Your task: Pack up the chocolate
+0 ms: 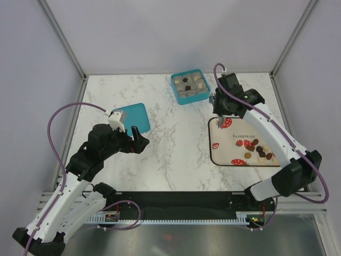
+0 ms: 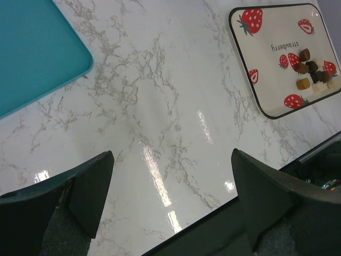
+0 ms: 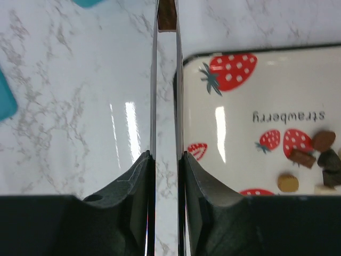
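A robot lab cell: plain white panels point(image 1: 176, 32) in aluminium framing point(image 1: 63, 38) enclose a marble-look tabletop point(image 1: 176, 149).

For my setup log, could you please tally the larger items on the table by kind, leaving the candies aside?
Teal compartment box: 1
Flat teal lid: 1
Strawberry-print tray: 1
Total: 3
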You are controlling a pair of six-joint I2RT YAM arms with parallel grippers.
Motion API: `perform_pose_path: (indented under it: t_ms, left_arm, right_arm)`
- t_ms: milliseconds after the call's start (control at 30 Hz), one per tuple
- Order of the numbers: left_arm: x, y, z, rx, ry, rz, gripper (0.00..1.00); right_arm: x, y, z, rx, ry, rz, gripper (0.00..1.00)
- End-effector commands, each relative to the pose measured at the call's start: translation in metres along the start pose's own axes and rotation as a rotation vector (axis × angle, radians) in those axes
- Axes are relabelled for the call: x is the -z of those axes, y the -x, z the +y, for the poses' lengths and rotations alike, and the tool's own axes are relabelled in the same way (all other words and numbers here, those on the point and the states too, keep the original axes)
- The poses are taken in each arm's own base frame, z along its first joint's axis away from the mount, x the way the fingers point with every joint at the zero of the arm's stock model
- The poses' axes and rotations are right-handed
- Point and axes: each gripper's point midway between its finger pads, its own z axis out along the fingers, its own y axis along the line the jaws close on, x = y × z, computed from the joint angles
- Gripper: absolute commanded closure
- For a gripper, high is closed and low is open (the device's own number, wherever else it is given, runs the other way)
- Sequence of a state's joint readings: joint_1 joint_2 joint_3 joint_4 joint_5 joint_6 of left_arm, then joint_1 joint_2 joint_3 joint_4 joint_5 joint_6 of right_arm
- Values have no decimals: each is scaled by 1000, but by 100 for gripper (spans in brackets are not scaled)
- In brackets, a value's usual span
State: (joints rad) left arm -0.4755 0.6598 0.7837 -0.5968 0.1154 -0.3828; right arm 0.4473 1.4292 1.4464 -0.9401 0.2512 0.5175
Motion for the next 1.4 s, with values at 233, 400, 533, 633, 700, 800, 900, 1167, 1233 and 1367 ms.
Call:
perform_pose_path:
  t_ms: [233, 400, 533, 633, 700, 800, 900, 1167, 1233, 1367]
  left_arm:
    - [-1, 3, 0, -38, -6, -13, 1]
    - [-2, 3, 0, -38, -7, -11, 1]
    - [-2, 3, 0, -38, -7, -11, 1]
    - [-1, 3, 0, -38, -10, -13, 1]
    - [-1, 3, 0, -38, -9, -12, 1]
    - [-1, 3, 0, -38, -8, -14, 1]
    - [-1, 3, 0, -38, -6, -13, 1]
    - [-1, 4, 0, -38, -9, -15, 1]
    - [-1, 4, 0, -38, -8, -14, 1]
    - [-2, 2, 0, -37, -7, -9, 1]
  right_arm:
    - [-47, 114, 94, 54, 187, -190, 68]
    - [-81, 126, 118, 84, 198, -193, 68]
    - [-100, 126, 135, 105, 234, -207, 67]
    - [-115, 122, 145, 122, 248, -203, 67]
    - [-129, 116, 148, 130, 239, -187, 67]
    - [-143, 108, 151, 149, 227, -167, 67]
    - [-154, 100, 151, 162, 213, -150, 67]
    - [-170, 88, 150, 191, 182, -127, 65]
    - [-173, 86, 149, 192, 179, -121, 64]
    - [-174, 86, 148, 194, 173, -122, 62]
